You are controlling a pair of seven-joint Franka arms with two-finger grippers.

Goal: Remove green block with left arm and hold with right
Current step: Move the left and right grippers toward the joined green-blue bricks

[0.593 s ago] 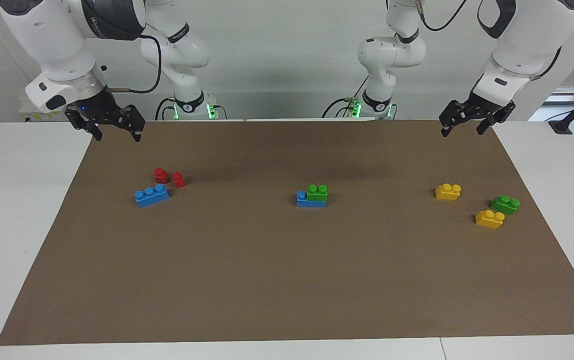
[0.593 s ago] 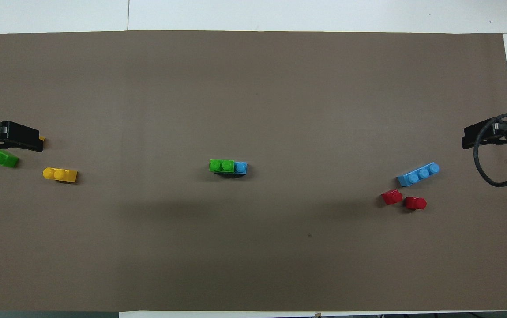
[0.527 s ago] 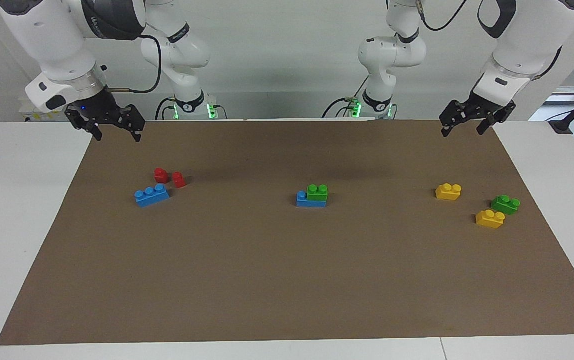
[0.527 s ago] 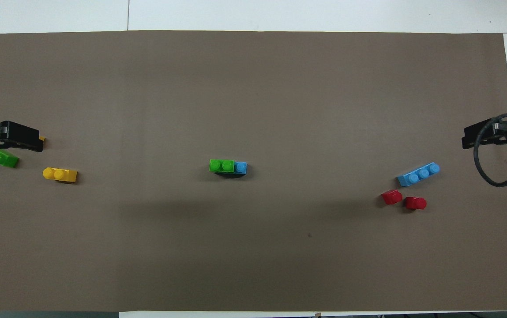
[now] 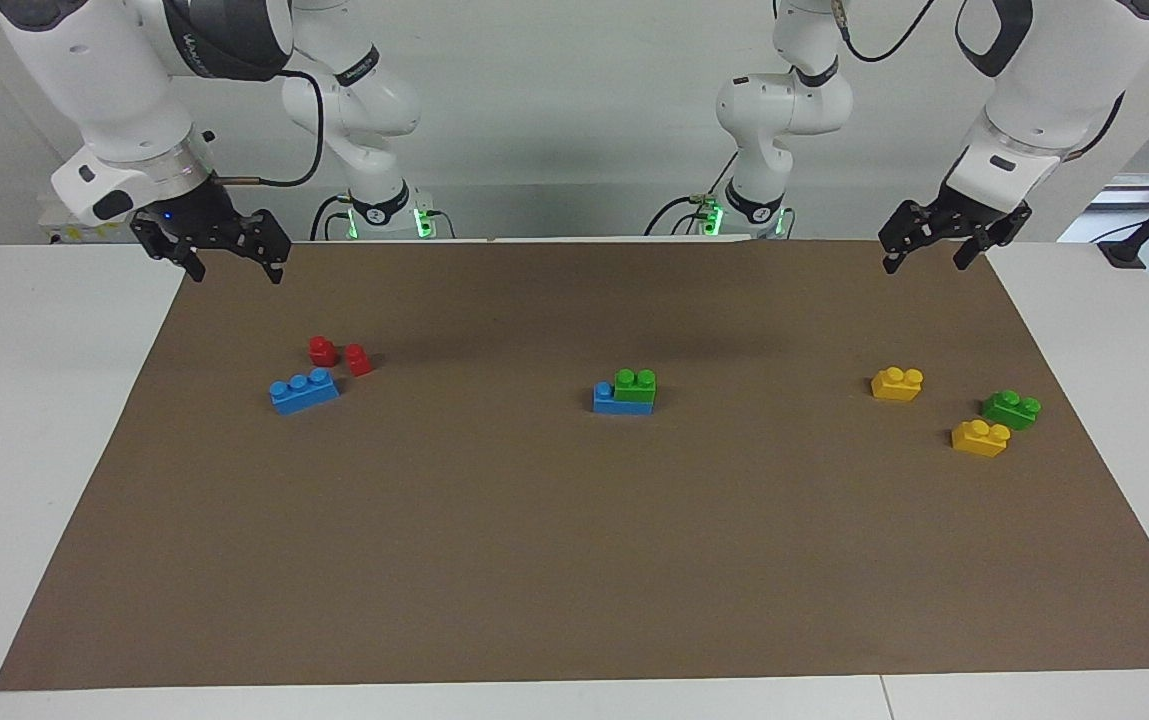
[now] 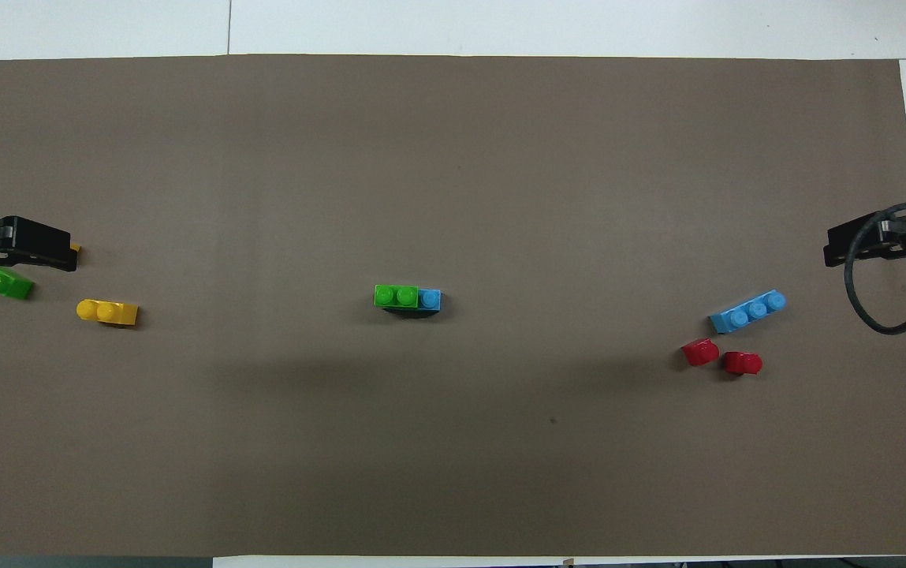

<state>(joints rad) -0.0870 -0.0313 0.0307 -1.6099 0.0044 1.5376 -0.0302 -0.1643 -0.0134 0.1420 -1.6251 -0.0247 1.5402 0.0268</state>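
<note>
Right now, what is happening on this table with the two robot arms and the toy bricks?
Nothing is being handled yet. The green block sits stacked on a blue brick in the middle of the brown mat. The left claw and the right claw both hang open and empty over the middle of the mat's left and right ends. Other loose bricks lie toward each end of the table.

block (image 5: 635, 380) on brick (image 5: 622, 399) (mid-mat (image 5: 574, 560)); other bricks toward both ends

A robotics lab: two white arms (image 5: 134, 110) at a mat-covered table (image 5: 574, 560).
</note>
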